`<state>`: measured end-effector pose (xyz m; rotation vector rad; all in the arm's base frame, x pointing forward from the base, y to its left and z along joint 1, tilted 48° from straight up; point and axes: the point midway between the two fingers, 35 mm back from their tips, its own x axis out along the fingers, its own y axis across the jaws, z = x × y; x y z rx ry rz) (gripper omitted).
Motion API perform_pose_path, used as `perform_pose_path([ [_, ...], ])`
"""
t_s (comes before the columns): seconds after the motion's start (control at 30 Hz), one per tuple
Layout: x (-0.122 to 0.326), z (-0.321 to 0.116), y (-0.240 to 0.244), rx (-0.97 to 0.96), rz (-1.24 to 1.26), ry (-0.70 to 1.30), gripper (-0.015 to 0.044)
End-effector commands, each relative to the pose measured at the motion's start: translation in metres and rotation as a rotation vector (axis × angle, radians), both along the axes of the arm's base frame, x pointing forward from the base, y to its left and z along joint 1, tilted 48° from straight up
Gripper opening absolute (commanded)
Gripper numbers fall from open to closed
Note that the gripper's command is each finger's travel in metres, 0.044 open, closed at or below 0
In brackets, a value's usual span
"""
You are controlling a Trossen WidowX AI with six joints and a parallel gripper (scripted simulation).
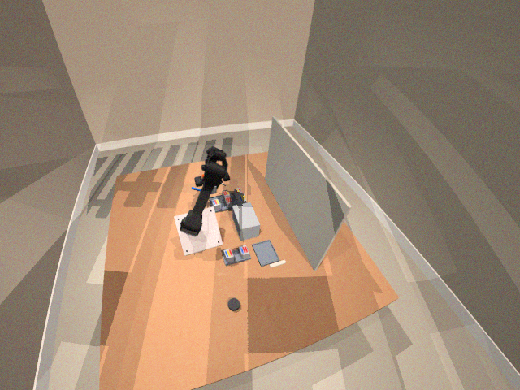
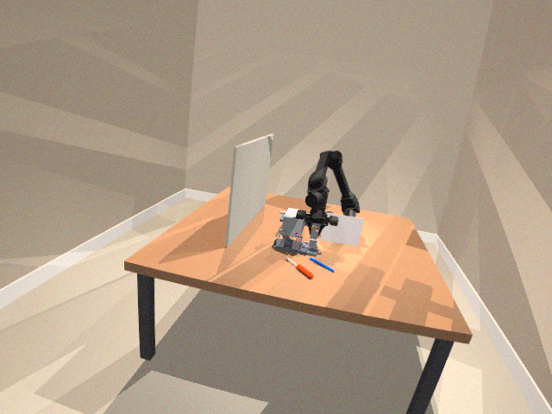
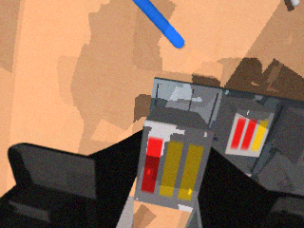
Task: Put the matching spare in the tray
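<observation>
My gripper (image 2: 314, 228) (image 3: 171, 139) is shut on a grey spare (image 2: 313, 238) (image 3: 180, 172) labelled red, yellow, yellow. It sits higher than its neighbour, a spare (image 3: 249, 135) labelled red, red, yellow. I cannot tell whether its bottom is clear of the back rack (image 2: 279, 247) (image 3: 188, 85). The arm mostly hides the gripper in the top view. A front rack (image 1: 236, 259) holds two spares. The flat grey tray (image 1: 265, 253) lies beside it. A grey block (image 1: 246, 221) (image 2: 291, 226), possibly the mounted unit, stands between racks and panel; no code on it is readable.
A tall upright panel (image 1: 300, 192) (image 2: 250, 191) stands beyond the block and tray. A blue pen (image 2: 322, 264) (image 3: 161, 24) and an orange screwdriver (image 2: 305, 271) lie near the back rack. A pale bar (image 1: 277, 263) lies by the tray, and a black puck (image 1: 233, 304) lies farther off.
</observation>
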<state>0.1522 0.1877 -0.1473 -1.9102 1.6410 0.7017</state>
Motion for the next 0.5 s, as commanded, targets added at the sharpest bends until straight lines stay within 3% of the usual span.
perform_pose_path([
  [0.0, -0.002, 0.005, 0.005, 0.001, -0.008, 0.001, 0.0000],
  [0.47, -0.004, 0.018, 0.021, -0.004, -0.004, 0.004, 0.0000],
])
